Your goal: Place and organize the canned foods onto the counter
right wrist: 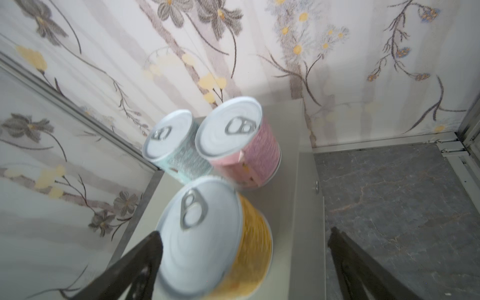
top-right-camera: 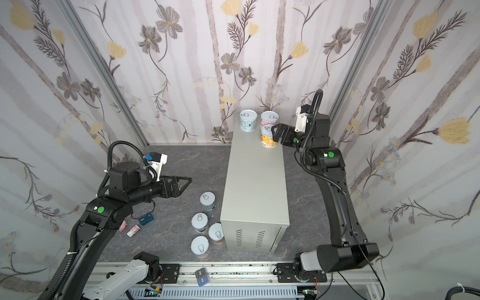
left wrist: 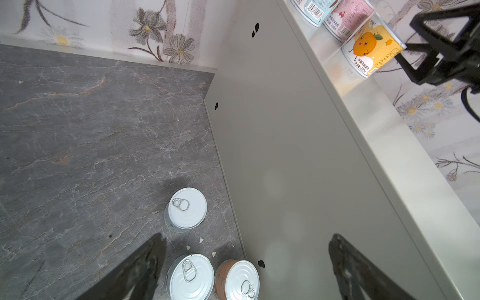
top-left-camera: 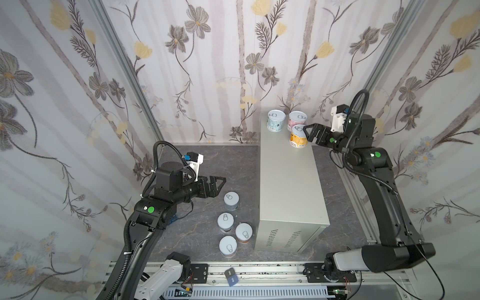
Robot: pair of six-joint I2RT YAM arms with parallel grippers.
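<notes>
I work in a narrow stall. It has floral wallpapered walls on three sides, a dark grey marbled floor, and an aluminium rail along the near edge that carries both my arms. The tall light-grey metal box that is my surface stands on the floor right of the middle. Its far end is at the back wall and its vent slots are on the near end face. Three short cans with silver pull-tab lids stand upright at its far end. The light blue can is at the far left corner, with the pink can just beside it at the far right corner. The orange can stands in front of the pink one at the right edge, so close that I cannot tell whether they touch. My right claw sits over that right edge, spread wide just right of the orange can. One finger is just beside the lid and the other stands apart, so nothing is pinched. From the orange can to the near edge the top lies open. My left claw hangs spread and empty above the floor, left of the surface. Near it four silver-lidded cans stand upright on the floor by the surface's near left corner, one of them just beside its side wall. The floor towards the back wall is open.
</notes>
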